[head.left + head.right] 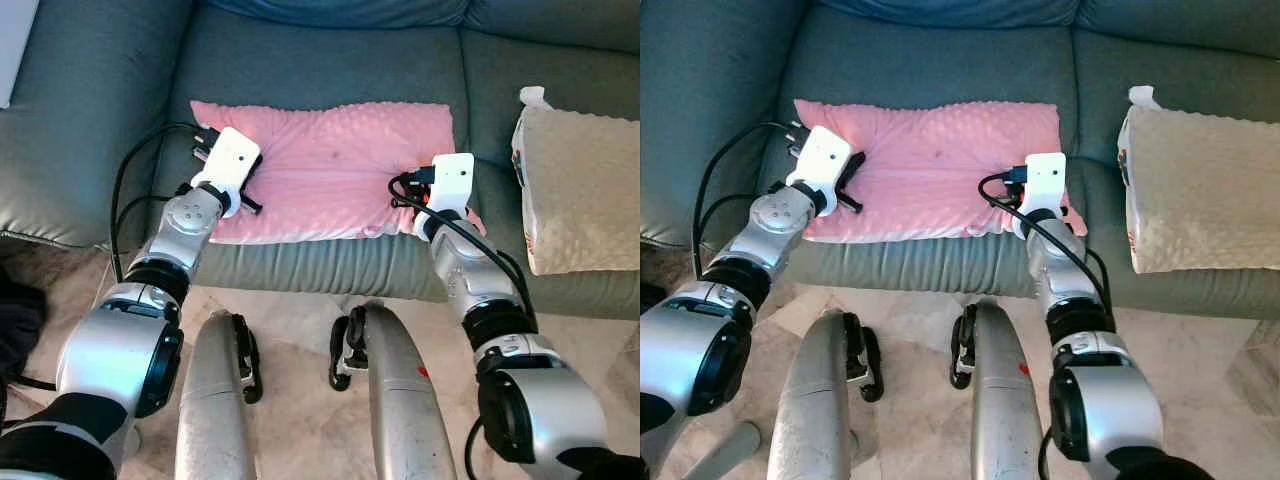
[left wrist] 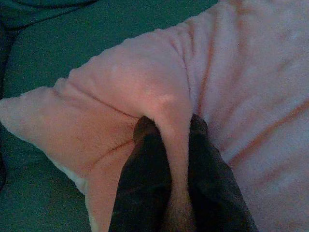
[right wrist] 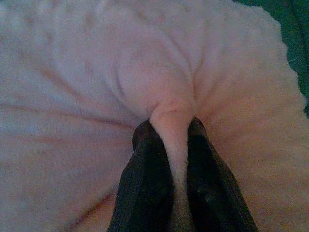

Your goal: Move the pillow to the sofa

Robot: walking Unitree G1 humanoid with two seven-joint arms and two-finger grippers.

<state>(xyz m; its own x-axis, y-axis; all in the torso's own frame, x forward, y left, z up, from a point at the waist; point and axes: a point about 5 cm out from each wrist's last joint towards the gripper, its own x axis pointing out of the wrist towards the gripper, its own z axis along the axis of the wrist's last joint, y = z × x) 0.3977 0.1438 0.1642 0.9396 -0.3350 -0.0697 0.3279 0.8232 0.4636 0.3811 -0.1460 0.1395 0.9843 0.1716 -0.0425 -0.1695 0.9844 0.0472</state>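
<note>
Looking down from the head camera, I see the pink, dimpled plush pillow lying flat on the seat cushion of the grey-green leather sofa, its long edge running along the front lip of that seat. My left tool sits at the pillow's left end, and in its wrist view the two black fingers are pressed together on a raised fold of pink fabric, with the pillow's corner and the dark green seat beyond it. My right tool is at the pillow's right end near the front corner, and its fingers likewise pinch a ridge of the plush between them. Both silver arms reach forward over the sofa's front edge, black cables looping from each white wrist housing. To the right of the pillow, on the neighbouring seat, stands a beige dimpled cushion, apart from the pink one. Nearer to me than the pillow, my two silver legs stand on a pale marbled floor.
</note>
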